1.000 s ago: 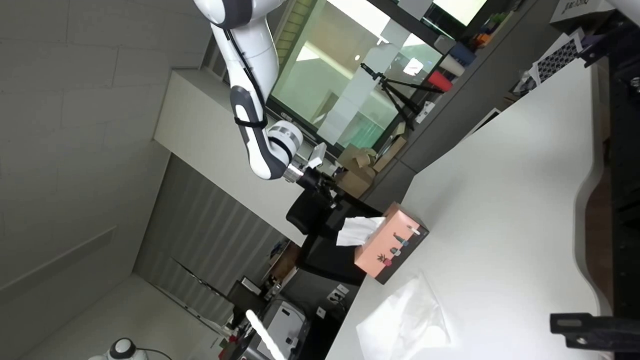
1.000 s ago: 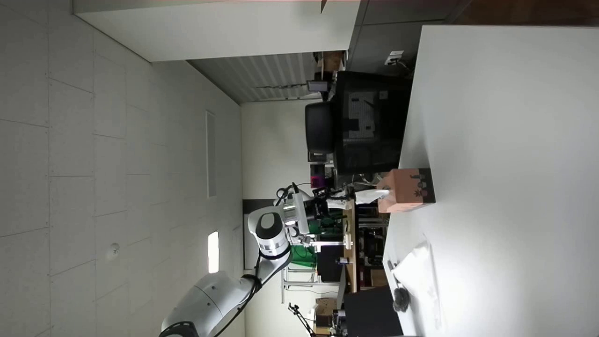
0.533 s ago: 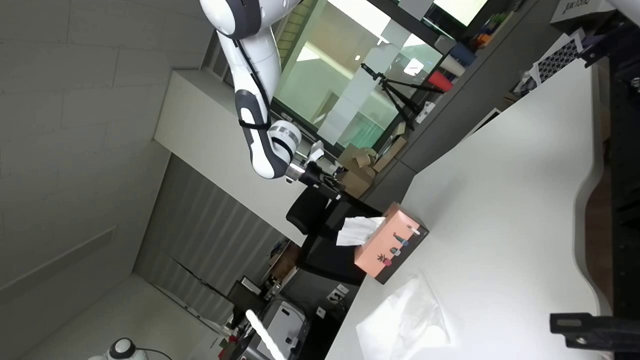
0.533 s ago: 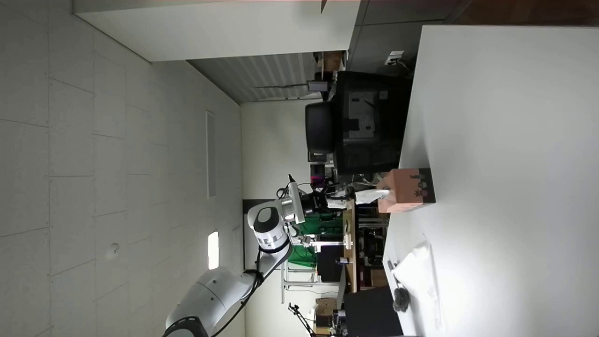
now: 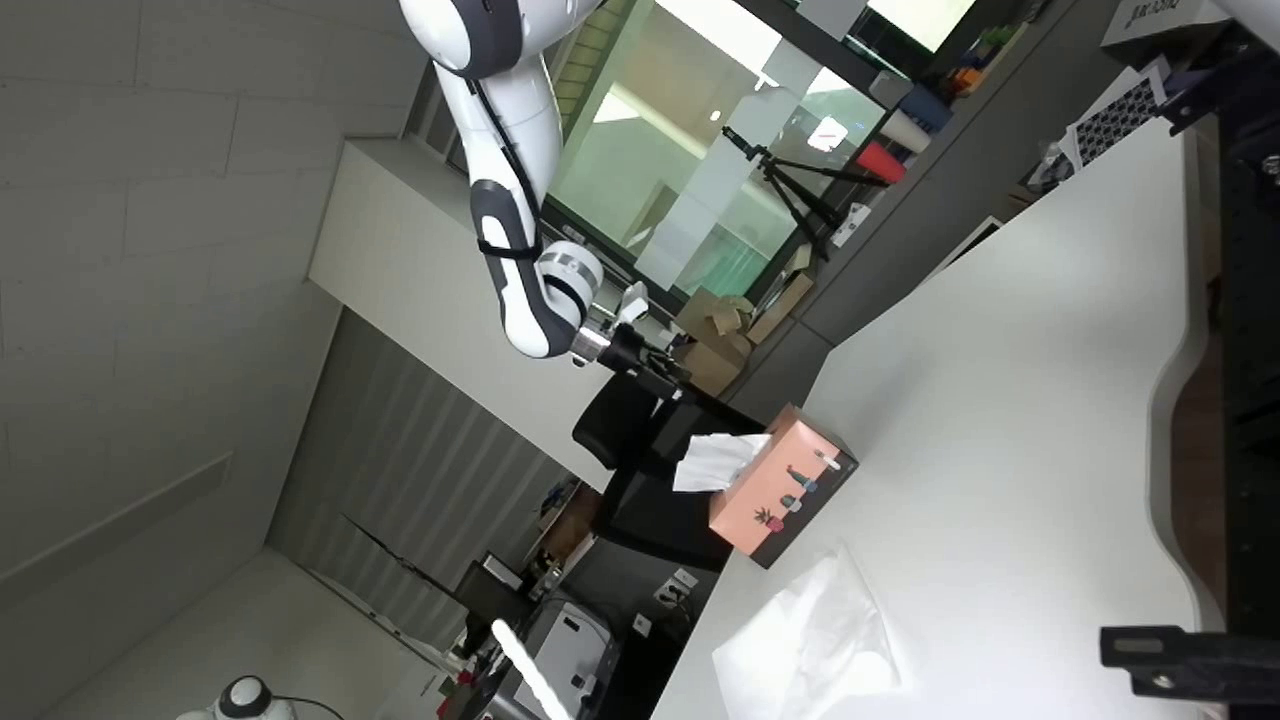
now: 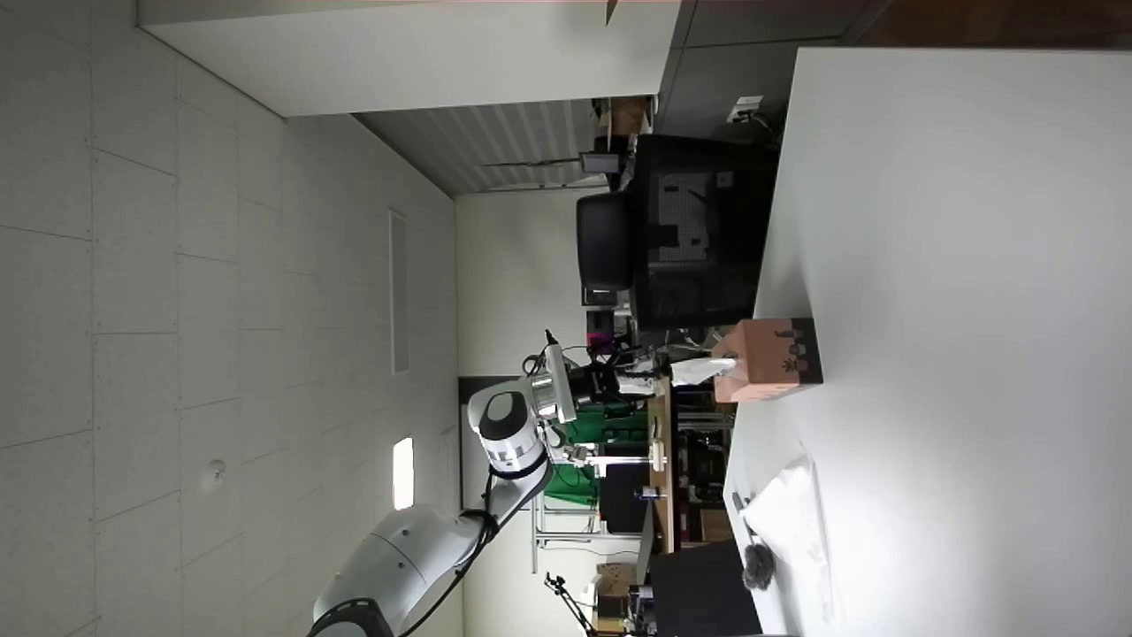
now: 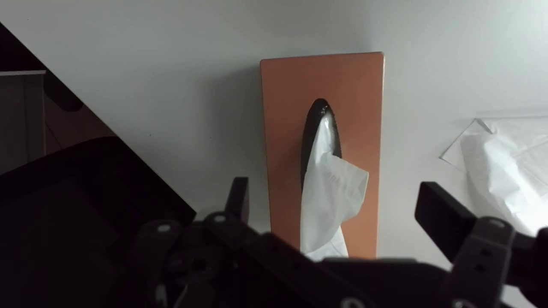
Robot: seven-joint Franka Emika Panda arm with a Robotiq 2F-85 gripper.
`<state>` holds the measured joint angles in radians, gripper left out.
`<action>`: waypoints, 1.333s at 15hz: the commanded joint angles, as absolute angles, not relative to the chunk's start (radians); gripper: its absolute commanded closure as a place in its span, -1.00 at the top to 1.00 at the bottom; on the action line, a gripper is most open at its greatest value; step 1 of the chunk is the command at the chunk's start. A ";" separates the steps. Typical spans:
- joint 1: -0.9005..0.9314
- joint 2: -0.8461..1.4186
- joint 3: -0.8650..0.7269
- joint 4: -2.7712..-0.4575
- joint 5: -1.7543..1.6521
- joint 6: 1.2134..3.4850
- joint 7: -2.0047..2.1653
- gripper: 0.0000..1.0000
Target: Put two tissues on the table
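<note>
A white tissue [image 7: 329,188] sticks up out of the dark oval slot of a salmon-pink box [image 7: 351,94], its free end flopped over the box's top. Further right in the wrist view, a crumpled tissue [image 7: 505,171] lies spread on the white table [image 7: 171,85]; both exterior views show this tissue [image 5: 815,640] [image 6: 796,518] beside the box. My gripper [image 7: 336,194] is open, its fingers far apart on either side of the box as seen from the wrist, holding nothing. In both exterior views the gripper [image 5: 672,385] hangs above the box, apart from the tissue in the slot.
Behind the table edge stands a black office chair [image 6: 606,239]. A black metal bracket [image 5: 1180,660] juts over the table's near side. Close to the lying tissue, a dark fuzzy object [image 6: 758,564] shows at the table's edge; whether it rests on the table I cannot tell.
Since one second ago my wrist has turned and shifted slightly above the box. Over the last half second the arm has kept still. Box and tissues are where they were.
</note>
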<state>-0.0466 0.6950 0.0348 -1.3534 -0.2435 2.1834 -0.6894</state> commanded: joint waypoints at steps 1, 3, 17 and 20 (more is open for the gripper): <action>-0.047 0.695 0.036 -1.351 -0.244 2.181 -0.689 1.00; -0.046 0.706 0.038 -1.341 -0.252 2.191 -0.709 1.00; -0.046 0.830 0.081 -1.277 -0.237 2.426 -0.872 1.00; -0.056 0.850 0.108 -1.267 -0.213 2.430 -0.926 1.00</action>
